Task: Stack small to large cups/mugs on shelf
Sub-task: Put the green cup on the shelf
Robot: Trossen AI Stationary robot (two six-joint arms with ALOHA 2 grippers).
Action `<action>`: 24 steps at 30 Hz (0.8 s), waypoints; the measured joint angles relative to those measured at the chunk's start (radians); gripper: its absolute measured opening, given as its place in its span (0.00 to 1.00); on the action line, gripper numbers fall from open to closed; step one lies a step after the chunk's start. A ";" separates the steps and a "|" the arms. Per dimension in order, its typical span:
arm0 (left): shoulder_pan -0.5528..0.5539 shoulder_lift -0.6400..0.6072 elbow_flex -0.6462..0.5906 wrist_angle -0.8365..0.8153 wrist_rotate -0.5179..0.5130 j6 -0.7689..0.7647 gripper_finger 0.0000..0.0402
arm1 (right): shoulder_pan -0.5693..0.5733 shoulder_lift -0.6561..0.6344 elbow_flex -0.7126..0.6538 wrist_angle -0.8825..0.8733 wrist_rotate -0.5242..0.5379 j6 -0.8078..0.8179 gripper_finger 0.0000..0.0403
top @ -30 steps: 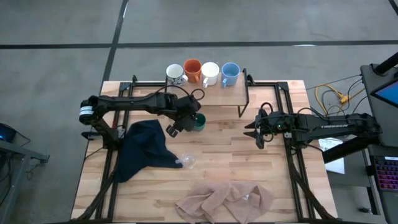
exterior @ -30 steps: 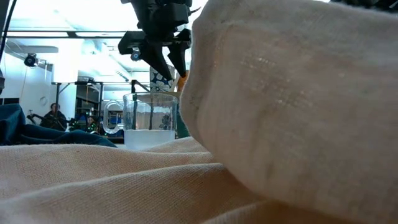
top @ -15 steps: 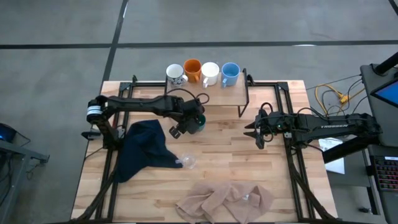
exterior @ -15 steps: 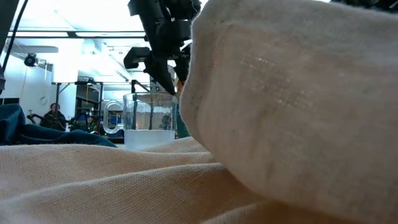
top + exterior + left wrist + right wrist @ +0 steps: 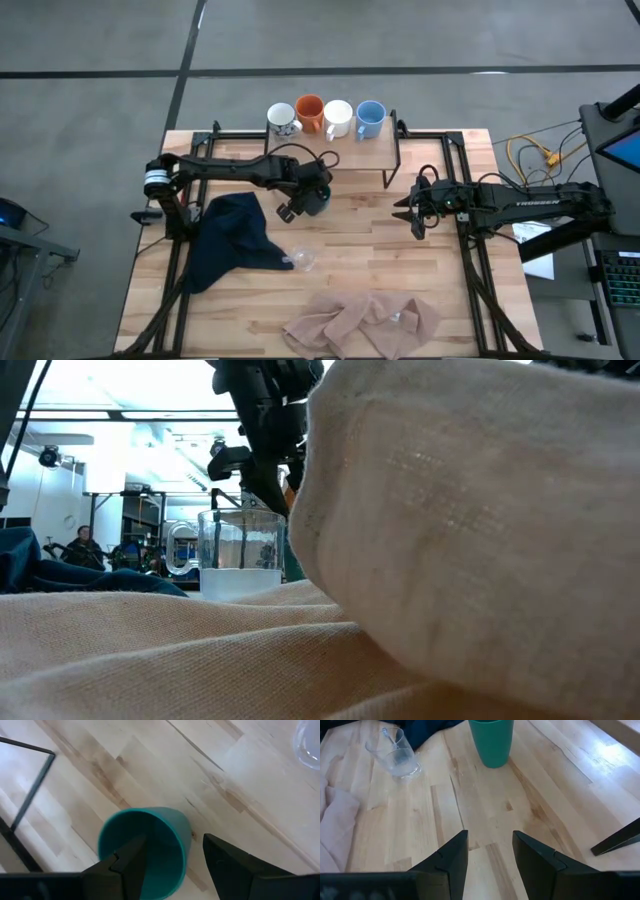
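A dark green mug stands upright on the tabletop in front of the shelf. My left gripper is open over it. In the left wrist view one finger is above the mug's mouth and the other outside its wall, with no touch showing. Patterned, orange, white and light blue mugs stand in a row at the shelf's far edge. A clear glass cup stands nearer. My right gripper waits open to the right.
A dark blue cloth lies left of the glass cup. A beige cloth lies at the near edge and fills most of the low view. Bare wood lies between the two grippers. People sit far back in the room.
My left gripper has moved toward the table's right edge and down toward the green mug, ending with one finger above the mug's mouth. The mug has stayed in place.
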 joint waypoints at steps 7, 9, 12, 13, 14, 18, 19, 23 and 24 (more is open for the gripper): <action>0.005 -0.003 -0.021 -0.007 -0.001 -0.002 0.44 | 0.000 0.000 0.000 0.000 0.000 0.005 0.37; 0.007 0.004 -0.021 -0.007 -0.001 -0.006 0.44 | 0.000 0.000 0.000 0.000 0.000 0.003 0.37; 0.010 0.024 -0.021 -0.008 0.000 -0.028 0.44 | 0.000 0.000 0.000 0.000 0.000 0.002 0.37; 0.010 0.030 -0.021 -0.008 -0.001 -0.028 0.44 | 0.000 0.000 0.000 0.000 0.000 0.002 0.37; 0.010 0.033 -0.021 -0.008 -0.001 -0.028 0.44 | 0.000 0.000 0.000 0.000 0.000 0.002 0.37; 0.010 0.043 -0.021 0.003 -0.009 -0.029 0.44 | 0.000 0.000 0.000 0.000 -0.001 0.001 0.37; 0.010 0.043 -0.022 0.003 -0.014 -0.029 0.44 | 0.000 0.000 0.000 0.000 -0.001 0.002 0.37; 0.010 0.043 -0.022 0.010 -0.024 -0.030 0.41 | 0.000 0.000 0.000 0.000 -0.001 0.004 0.37; 0.010 0.043 -0.022 0.010 -0.026 -0.030 0.39 | 0.000 0.000 0.000 0.000 -0.001 0.004 0.37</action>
